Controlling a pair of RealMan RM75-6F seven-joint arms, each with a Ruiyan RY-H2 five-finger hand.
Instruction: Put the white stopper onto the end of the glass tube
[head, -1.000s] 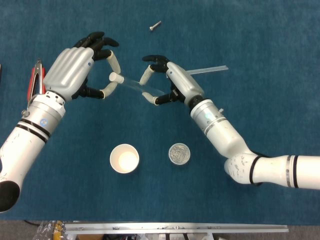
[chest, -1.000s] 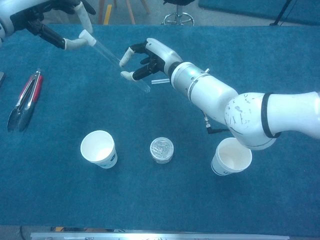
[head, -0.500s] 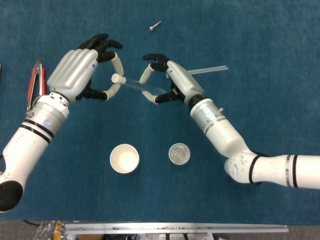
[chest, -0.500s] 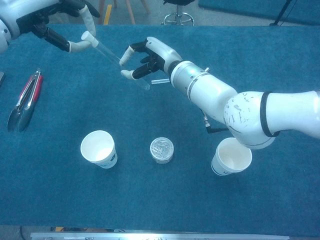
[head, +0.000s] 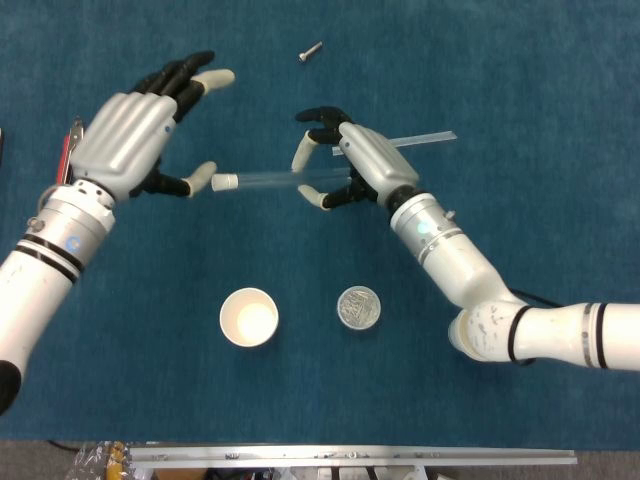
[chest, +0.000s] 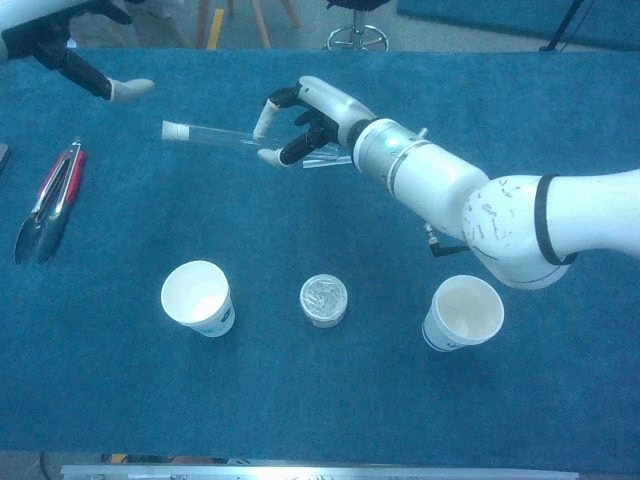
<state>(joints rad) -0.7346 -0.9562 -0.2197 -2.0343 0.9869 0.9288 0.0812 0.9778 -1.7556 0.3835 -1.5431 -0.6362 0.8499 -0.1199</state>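
A: White stopper sits on the left end of the glass tube in the head view. We hold the tube near its other end in the right hand, fingers curled round it, tube roughly level above the table. Left hand is empty, fingers spread wide, thumb tip just beside the stopper, apparently not touching.

B: So we judge the capping done. To finish well: keep the right grip steady and level, pull the left clear sideways so it doesn't knock the stopper off.

A: Agreed. Chest view: stopper on the tube end, tube cantilevered out from the right hand. Only part of the left hand shows, well apart from the stopper.

B: Versus a second ago?

A: Then the left pinched the stopper and the tube sloped up towards it. Now the left has let go and opened, and the tube has swung level.

B: Second tube on the cloth behind the right hand?

A: Untouched.
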